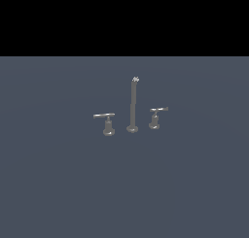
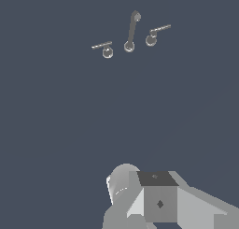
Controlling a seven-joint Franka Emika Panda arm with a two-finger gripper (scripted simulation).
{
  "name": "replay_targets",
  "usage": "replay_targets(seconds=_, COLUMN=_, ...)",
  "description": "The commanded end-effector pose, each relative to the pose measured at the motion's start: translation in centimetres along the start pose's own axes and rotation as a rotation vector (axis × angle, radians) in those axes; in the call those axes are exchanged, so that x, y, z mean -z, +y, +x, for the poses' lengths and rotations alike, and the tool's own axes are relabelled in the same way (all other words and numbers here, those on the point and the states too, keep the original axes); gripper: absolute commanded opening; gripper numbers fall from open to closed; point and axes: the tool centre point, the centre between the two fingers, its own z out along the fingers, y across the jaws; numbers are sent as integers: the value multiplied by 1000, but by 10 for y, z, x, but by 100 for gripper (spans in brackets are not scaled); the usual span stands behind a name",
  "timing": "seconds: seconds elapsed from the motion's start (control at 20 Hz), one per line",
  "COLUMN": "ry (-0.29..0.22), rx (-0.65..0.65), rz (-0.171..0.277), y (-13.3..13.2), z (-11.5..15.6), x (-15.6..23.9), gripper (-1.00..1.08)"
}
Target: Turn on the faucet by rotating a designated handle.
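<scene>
Grey metal against a dull blue-grey floor (image 1: 58,183): the faucet stands as three separate pieces in a row, well out in the open; its tall thin spout (image 1: 133,106) rises upright from a round base in the middle; at the exterior view's right, just beside the spout and a little farther back, sits the handle (image 1: 156,116), a stubby post under a short thin crossbar; at the exterior view's left stands the other lever handle (image 1: 107,123), its crossbar longer and its base wider; none of the three touches another. The exterior view shows only these pieces and no arm at all; the wrist view looks down on them from above, so the spout (image 2: 132,32) appears foreshortened and leaning, with the handle (image 2: 156,34) and the longer lever (image 2: 105,48) on either side of it. The wrist view alone shows pale grey parts of the robot arm (image 2: 161,200), well apart from the faucet; the gripper's fingers do not show in either view, so I cannot tell how wide they stand.
</scene>
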Motion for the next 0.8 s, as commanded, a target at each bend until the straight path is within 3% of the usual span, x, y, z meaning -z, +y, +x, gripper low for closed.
replay_targets(seconds=0.0, ry=0, rx=0, rz=0, y=0, z=0, x=0, gripper=-100)
replay_targets(seconds=0.75, ry=-13, rx=-16, rz=29, y=-5, z=8, x=3, gripper=-100)
